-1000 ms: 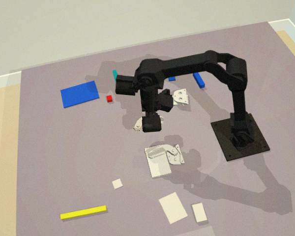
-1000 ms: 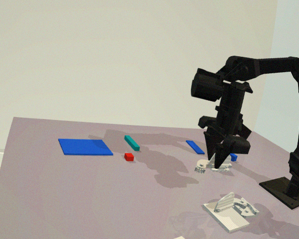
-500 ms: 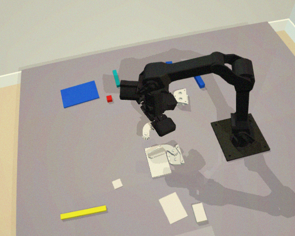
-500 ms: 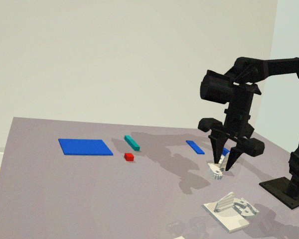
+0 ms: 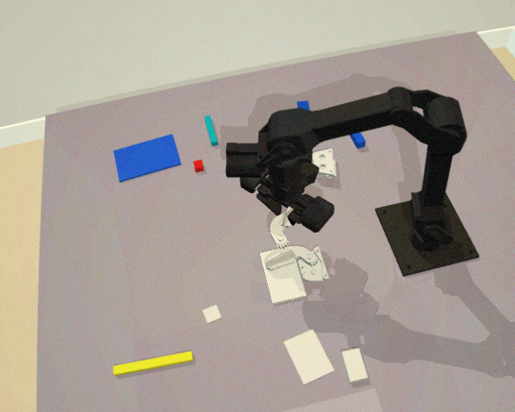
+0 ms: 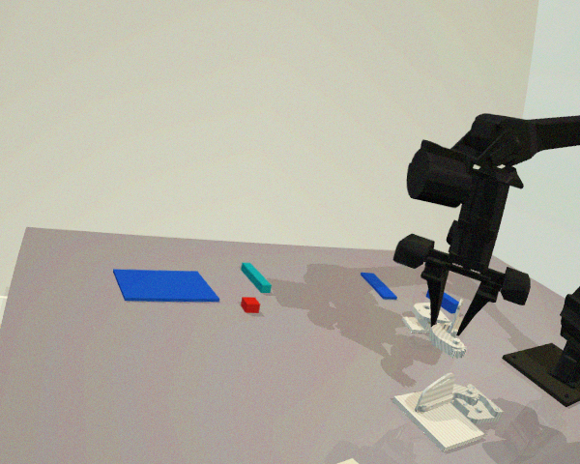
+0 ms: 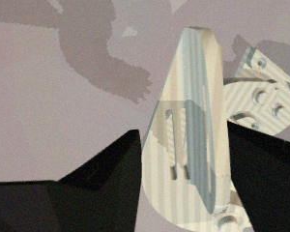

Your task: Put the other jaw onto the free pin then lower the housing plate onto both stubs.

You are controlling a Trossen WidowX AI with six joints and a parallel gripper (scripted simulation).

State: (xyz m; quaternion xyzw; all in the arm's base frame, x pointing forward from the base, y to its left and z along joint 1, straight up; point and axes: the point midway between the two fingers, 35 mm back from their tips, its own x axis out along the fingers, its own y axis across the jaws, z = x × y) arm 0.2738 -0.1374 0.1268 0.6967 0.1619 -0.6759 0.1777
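Note:
My gripper (image 5: 284,215) (image 6: 446,330) is shut on a white ribbed jaw (image 5: 276,230) (image 6: 446,341) (image 7: 157,198), raised above the table. Its toothed end faces the base, and its slotted fin runs up between my fingers in the wrist view. The base (image 5: 307,275) (image 6: 484,413) lies beyond the jaw's toothed end. The other jaw (image 5: 279,261) (image 6: 436,392) extends from the base, its fin standing over a white slab. Details of the pins are too small to tell. The housing plate (image 5: 329,164) (image 6: 424,315) lies behind my gripper, partly covered by the arm in the top view.
The white slab (image 5: 287,287) (image 6: 448,431) adjoins the base. A blue sheet (image 5: 147,157) (image 6: 165,285), red cube (image 5: 198,166) (image 6: 250,304) and teal bar (image 5: 210,130) (image 6: 255,277) lie left. A yellow bar (image 5: 154,362) and white pieces lie in front. Blue bars lie behind.

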